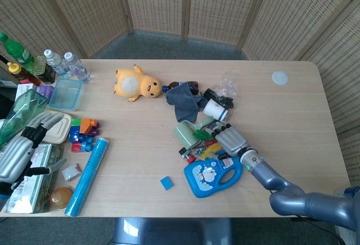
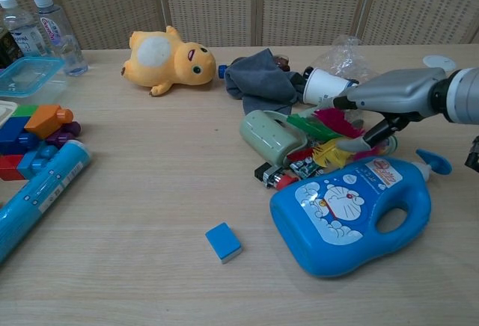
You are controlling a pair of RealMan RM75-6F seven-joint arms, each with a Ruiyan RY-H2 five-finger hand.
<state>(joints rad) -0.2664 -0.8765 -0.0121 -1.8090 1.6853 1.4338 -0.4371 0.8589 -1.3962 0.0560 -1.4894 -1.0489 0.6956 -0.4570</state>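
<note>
- Two hands show. The right hand point(image 2: 395, 96) hovers over the clutter in the middle of the table point(image 2: 135, 214), towards its right edge. The left hand point(image 1: 18, 150) hangs at the near left corner, well apart from that clutter.
- The right hand's fingers point(image 2: 350, 102) stretch out nearly flat above the feathers point(image 2: 329, 126). The thumb hangs down in front of them. Nothing sits in the grasp, though whether the thumb touches the feathers cannot be told.
- The left hand's fingers point(image 1: 35, 128) are spread and hold nothing. They are above the boxes point(image 1: 34, 180) at the near left edge.
- The feathers lie in the heap between the mug point(image 2: 268, 135), the cup point(image 2: 327, 87) and the jug point(image 2: 352, 217). They touch the mug and lie just beside the jug's neck.
- Judged from this, the step in hand is the reach: the right hand is placed over the feathers but has not closed on them.
- The next move calls for lowering the fingers and closing them on the feathers alone. The mug, the cup and the small bits under the feathers are crowded close. A careless grasp could catch them or push the jug.
</note>
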